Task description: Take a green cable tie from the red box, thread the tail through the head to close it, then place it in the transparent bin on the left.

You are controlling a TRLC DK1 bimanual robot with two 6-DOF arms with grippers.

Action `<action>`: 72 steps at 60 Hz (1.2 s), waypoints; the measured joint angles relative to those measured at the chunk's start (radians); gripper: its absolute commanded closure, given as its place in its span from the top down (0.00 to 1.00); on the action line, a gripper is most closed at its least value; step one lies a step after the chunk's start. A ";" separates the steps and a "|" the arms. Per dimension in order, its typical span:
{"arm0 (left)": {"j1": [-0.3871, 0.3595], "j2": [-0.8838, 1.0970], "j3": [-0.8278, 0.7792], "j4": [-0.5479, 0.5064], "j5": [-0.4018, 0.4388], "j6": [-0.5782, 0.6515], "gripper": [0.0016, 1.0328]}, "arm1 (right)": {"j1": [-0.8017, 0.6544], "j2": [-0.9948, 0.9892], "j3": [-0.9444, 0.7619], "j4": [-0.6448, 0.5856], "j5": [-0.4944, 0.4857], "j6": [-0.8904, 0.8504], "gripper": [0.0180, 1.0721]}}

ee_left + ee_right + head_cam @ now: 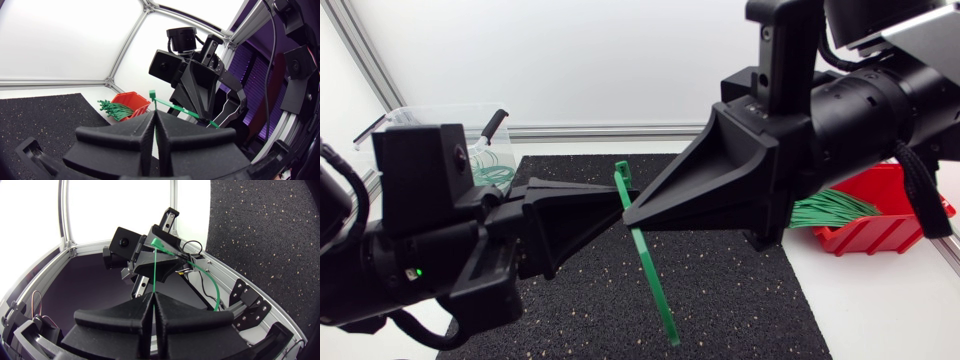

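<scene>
A green cable tie (642, 255) hangs open above the mat, its head (621, 172) up and its strap looping down toward the front and its tail bent back up to the head. My left gripper (618, 203) is shut on the strap just under the head. Tip to tip with it, my right gripper (629, 213) is shut on the same strap. In the left wrist view the tie (156, 104) rises out of the closed fingers. In the right wrist view the strap (155, 272) runs from the closed fingers up to my left gripper. The red box (880, 215) of green ties (830, 208) sits at the right. The transparent bin (430, 118) stands at the back left.
A black speckled mat (730, 290) covers the table's middle under both grippers. Closed green ties (495, 165) lie in the transparent bin. A metal rail (610, 131) runs along the back edge.
</scene>
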 measured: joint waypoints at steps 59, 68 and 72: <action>-0.012 -0.021 0.000 -0.016 -0.013 0.000 0.04 | -0.024 -0.013 -0.006 0.012 -0.001 0.000 0.05; -0.051 -0.023 0.000 -0.023 -0.058 0.009 0.04 | -0.024 -0.013 -0.006 0.011 -0.008 0.000 0.05; -0.067 -0.023 0.000 -0.023 -0.081 0.030 0.04 | -0.024 -0.013 -0.006 0.011 -0.008 0.000 0.05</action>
